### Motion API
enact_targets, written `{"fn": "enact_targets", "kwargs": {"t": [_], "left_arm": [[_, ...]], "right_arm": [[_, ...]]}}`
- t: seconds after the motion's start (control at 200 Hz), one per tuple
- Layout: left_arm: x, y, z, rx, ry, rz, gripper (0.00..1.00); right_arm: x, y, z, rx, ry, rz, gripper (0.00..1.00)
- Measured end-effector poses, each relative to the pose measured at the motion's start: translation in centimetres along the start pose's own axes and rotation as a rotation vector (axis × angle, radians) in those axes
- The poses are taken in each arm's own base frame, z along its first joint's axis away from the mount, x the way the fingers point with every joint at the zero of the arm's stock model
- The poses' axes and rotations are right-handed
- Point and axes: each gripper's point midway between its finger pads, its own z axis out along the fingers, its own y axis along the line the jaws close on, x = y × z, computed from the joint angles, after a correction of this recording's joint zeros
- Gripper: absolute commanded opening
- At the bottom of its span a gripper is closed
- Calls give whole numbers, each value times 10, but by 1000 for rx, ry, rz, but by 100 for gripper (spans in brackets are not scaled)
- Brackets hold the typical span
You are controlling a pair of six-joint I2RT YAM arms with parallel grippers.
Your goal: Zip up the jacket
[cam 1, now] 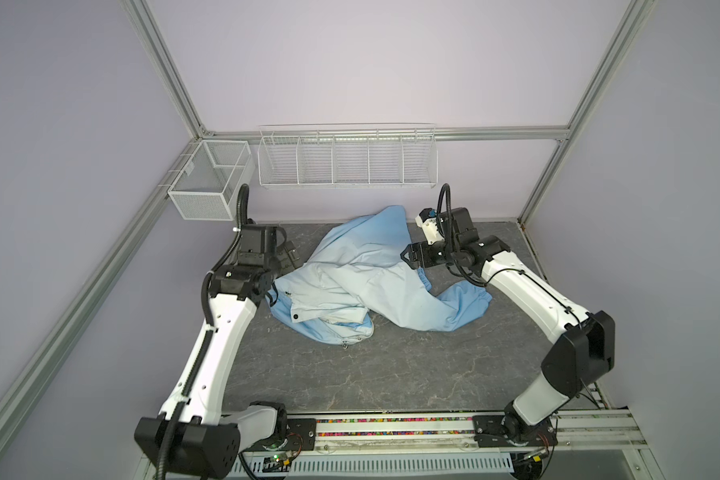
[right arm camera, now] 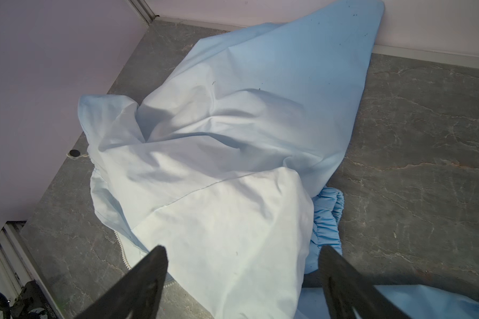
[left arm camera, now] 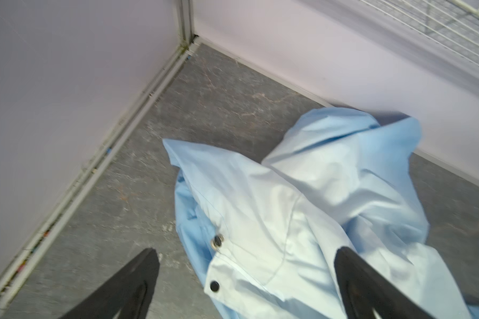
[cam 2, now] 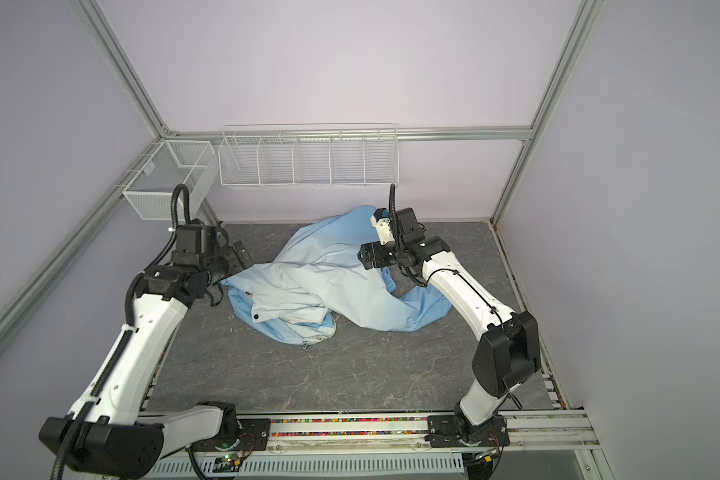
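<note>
The light-blue jacket (cam 1: 362, 270) (cam 2: 321, 278) lies crumpled in a heap at the back middle of the grey table. One sleeve trails to the right, ending in a gathered cuff (cam 1: 479, 299). Its cream zipper (cam 1: 350, 338) shows along the heap's front edge, unjoined. My left gripper (cam 1: 289, 255) (left arm camera: 246, 250) hovers open at the heap's left edge, above a flap with two snap buttons (left arm camera: 214, 285). My right gripper (cam 1: 406, 255) (right arm camera: 241, 247) hangs open over the heap's right side, with whitish cloth below it, zipper teeth (right arm camera: 122, 248) and a second cuff (right arm camera: 328, 218). Neither holds anything.
A mesh basket (cam 1: 211, 183) hangs on the left frame rail and a white wire rack (cam 1: 346, 158) on the back wall, above the table. The jacket's far tip touches the back wall. The arm bases sit on a rail (cam 1: 391, 428) along the front edge.
</note>
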Motion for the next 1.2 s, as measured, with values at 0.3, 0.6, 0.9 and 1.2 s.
{"fn": "enact_targets", "kwargs": {"t": [0.3,0.6,0.9,1.2], "left_arm": [[129,-13,14,276,223,-220,92],[234,-38,40,384,418,-412,90],[222,-58,62,451,355,-550,91],[232,-72,94,449,382,-569,39]], "right_arm": [[42,-3,18,-44,104,52,91],[85,-17,33,-12,188,97,96],[97,-48,39,133,191,99,98],[114,-65,60,133,234,154,38]]}}
